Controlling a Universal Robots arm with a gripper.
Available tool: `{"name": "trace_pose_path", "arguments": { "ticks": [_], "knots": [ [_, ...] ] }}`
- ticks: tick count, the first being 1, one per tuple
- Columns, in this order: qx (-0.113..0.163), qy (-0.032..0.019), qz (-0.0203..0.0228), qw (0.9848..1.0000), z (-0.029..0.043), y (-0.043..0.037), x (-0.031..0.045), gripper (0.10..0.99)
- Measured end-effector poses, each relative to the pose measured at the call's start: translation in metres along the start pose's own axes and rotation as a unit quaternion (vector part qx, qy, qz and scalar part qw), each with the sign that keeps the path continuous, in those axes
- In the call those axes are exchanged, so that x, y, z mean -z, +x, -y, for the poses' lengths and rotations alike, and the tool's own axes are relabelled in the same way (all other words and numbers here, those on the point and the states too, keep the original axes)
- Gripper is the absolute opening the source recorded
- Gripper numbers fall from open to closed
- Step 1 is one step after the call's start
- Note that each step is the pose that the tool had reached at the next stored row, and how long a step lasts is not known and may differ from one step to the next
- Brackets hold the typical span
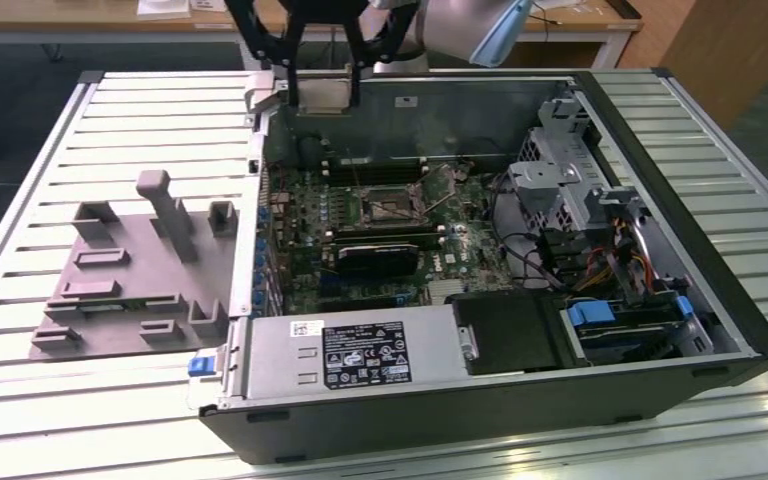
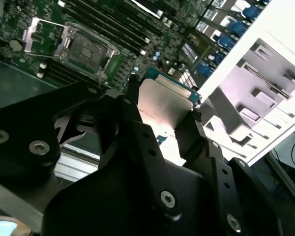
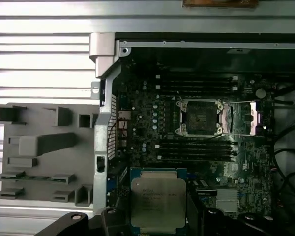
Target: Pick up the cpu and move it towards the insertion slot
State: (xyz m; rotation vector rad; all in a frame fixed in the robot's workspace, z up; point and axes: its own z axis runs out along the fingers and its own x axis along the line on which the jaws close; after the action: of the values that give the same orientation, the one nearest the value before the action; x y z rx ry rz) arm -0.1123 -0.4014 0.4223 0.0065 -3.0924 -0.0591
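Observation:
The cpu (image 1: 328,92), a flat square chip with a silver-grey top, hangs in the air above the far left corner of the open computer case. My gripper (image 1: 327,98) is shut on it, a black finger on each side. In both wrist views the cpu (image 2: 162,105) (image 3: 158,199) sits between the fingers (image 2: 132,113), metal top showing. The insertion slot (image 1: 387,205) (image 3: 199,117) (image 2: 86,49) is a square socket with a shiny frame and dark centre on the green motherboard. Its metal lid (image 3: 248,118) is folded open. The chip is well above the slot and off to one side of it.
A grey fixture plate (image 1: 131,270) with upright blocks lies on the slatted table at the exterior view's left. Inside the case are long memory slots (image 3: 196,147) beside the socket, a black card (image 1: 373,262), a power supply (image 1: 344,355) at the front and drive cages (image 1: 584,190) at the right.

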Motion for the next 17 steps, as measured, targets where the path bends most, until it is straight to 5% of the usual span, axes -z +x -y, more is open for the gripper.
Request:
{"name": "trace_pose_path", "arguments": {
  "ticks": [4,7,13,17],
  "knots": [
    [0.000,-0.0001,-0.0026,1.0000,0.0000,-0.0171,0.0004,0.541],
    [0.000,0.0001,-0.0021,1.0000,-0.0010,-0.0200,-0.0005,0.541],
    [0.002,0.0001,0.0219,0.9998,-0.0012,-0.0202,-0.0038,0.541],
    [0.002,0.0002,0.0225,0.9997,-0.0010,-0.0214,-0.0105,0.541]
  ]
}}
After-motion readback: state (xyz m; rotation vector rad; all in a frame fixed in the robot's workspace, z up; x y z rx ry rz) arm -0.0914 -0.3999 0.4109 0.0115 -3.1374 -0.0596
